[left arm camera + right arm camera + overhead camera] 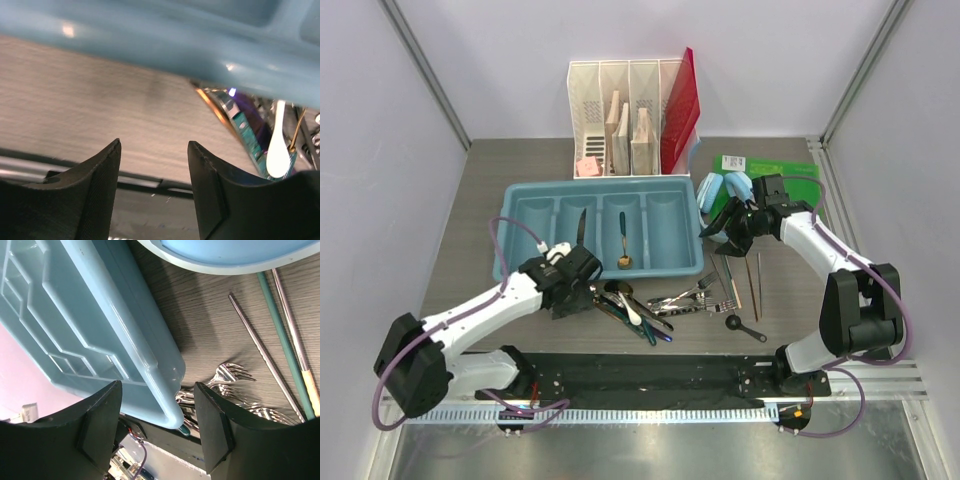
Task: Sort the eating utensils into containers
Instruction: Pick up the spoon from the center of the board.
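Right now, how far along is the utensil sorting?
Done: a knife and a spoon lie in separate compartments of the tray. In hand: nothing; left gripper and right gripper are open, empty. Left: the pile, forks and chopsticks on the table.

Pale lilac walls (770,60), grey woodgrain table (470,200).
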Controlling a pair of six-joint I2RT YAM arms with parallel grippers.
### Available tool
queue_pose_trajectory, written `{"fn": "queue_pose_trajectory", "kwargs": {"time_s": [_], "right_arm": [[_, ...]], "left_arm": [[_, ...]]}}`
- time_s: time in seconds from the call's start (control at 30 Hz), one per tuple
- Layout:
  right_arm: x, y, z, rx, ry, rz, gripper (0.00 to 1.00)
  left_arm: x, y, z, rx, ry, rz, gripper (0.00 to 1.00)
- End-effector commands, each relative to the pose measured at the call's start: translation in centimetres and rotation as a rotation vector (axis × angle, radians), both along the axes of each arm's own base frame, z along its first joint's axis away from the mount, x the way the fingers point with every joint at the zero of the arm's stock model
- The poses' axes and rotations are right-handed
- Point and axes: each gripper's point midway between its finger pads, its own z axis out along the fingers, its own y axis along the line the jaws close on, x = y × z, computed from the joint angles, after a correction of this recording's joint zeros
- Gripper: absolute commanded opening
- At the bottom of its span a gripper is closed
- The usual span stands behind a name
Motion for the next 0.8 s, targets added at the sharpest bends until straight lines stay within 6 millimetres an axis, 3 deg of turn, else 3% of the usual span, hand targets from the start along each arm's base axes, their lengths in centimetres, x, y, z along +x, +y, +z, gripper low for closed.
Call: {"fn": "queue_pose_trajectory", "kwargs": {"time_s": [0.0,0.33,0.57,0.77], "right_arm": [[0.6,0.1,2.6,0.011,-0.091,-0.001,0.65],[-0.4,0.0,1.8,-0.003,-0.053,0.021,0.65],[-1.0,0.1,0.3,-0.011,0.002,0.049,0.65],[-1.1,0.5,0.7,-0.023,-0.004,0.074,0.65]], "left_arm": [[1.9,-2.9,-1.2,-0.057,-0.052,0.011,0.57],[1.1,-3.5,-3.8,-0.064,-0.111,0.066,0.62],[0.9,-3.4,-3.6,-0.077,-0.227,0.149,0.62],[1.4,-4.3,-2.2,-0.102,-0.315,0.162,0.61]]}}
